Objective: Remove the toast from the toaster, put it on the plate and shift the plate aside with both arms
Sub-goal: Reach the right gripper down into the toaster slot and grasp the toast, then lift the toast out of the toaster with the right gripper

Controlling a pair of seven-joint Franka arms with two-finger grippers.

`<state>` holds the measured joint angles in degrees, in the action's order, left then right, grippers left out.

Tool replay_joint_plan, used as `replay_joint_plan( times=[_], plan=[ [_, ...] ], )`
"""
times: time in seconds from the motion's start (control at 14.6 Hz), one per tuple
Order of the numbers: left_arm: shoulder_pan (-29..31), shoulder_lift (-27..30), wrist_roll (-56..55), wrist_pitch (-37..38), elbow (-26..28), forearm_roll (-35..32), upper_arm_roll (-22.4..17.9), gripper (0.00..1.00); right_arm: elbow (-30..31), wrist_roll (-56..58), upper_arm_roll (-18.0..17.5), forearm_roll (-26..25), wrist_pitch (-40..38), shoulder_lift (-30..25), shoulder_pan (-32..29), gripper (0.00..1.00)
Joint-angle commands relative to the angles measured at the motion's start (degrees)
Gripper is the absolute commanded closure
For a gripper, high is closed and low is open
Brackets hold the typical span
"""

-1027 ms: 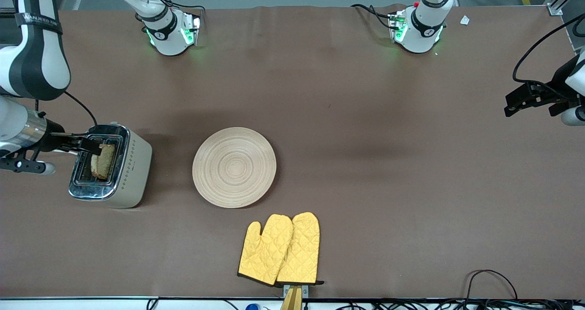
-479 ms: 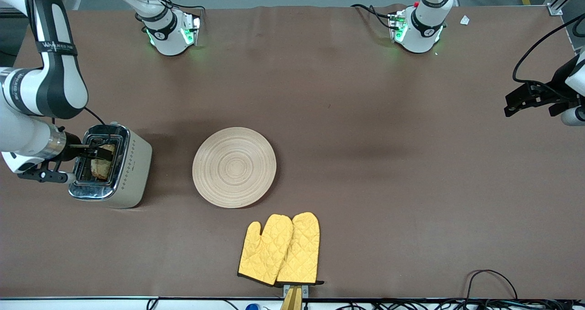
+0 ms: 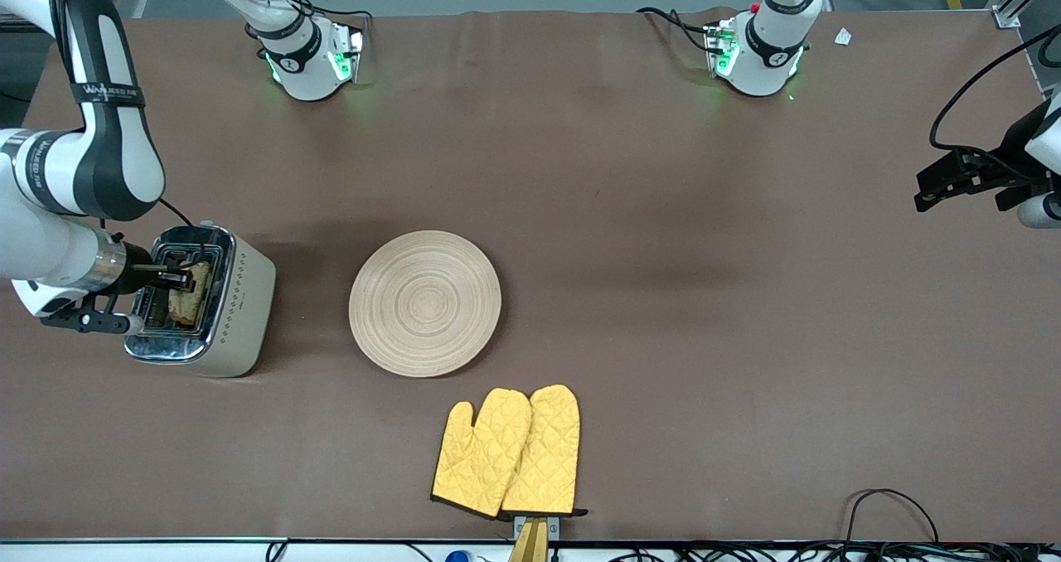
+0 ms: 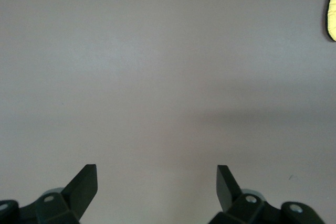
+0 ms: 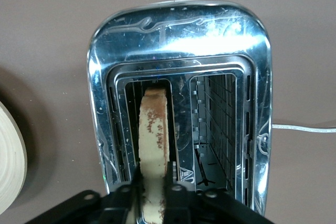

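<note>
Surveying from largest to smallest: the worktop (image 3: 663,214) fills the frame, brown and flat. The right arm (image 3: 99,147) comes down the left edge of the front view to the toaster; the left arm (image 3: 1036,156) waits at the right edge, its left gripper (image 3: 932,193) hanging over bare worktop with fingers (image 4: 84,187) spread wide and nothing between them.

The plate (image 3: 424,302) lies just left of centre, unloaded. A pair of yellow mitts (image 3: 510,452) lies below it, near the lower edge of the frame. The toaster (image 3: 203,301) stands at centre left, well apart from the plate, its white cord (image 5: 304,128) showing in the right wrist view.

The right gripper (image 3: 184,277) is at the toaster's top, its fingers (image 5: 126,192) clamped on the upper edge of the toast (image 5: 154,140). The toast stands on edge in one slot, only its top proud of the chrome; the second slot is empty.

Judgement: the step in hand is the extraction, with the grasp made and the lift not yet begun. The next move calls for a straight vertical pull so the slice clears the slot wires without snagging or crumbling, then a carry across to the plate. A thin grip on the crust could slip.
</note>
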<state>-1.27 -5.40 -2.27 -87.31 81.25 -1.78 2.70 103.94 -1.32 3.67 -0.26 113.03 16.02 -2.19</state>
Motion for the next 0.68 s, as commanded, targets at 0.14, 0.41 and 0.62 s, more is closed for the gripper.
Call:
replay_joint_plan(
  times=[0.14, 0.41, 0.62],
  plan=[
    [0.1, -0.1, -0.4, -0.2, -0.3, -0.5, 0.2, 0.0, -3.7, 1.1, -0.5, -1.1, -6.4, -1.6, -0.5, 1.0],
    [0.1, -0.1, -0.4, -0.2, -0.3, -0.5, 0.2, 0.0, -13.2, 3.3, -0.8, -1.3, -17.6, -2.8, 0.0, 1.0],
    [0.1, -0.1, -0.4, -0.2, -0.3, -0.5, 0.2, 0.0, -17.6, 2.1, -0.9, -0.8, -24.1, -3.8, 3.3, 1.0]
  ],
)
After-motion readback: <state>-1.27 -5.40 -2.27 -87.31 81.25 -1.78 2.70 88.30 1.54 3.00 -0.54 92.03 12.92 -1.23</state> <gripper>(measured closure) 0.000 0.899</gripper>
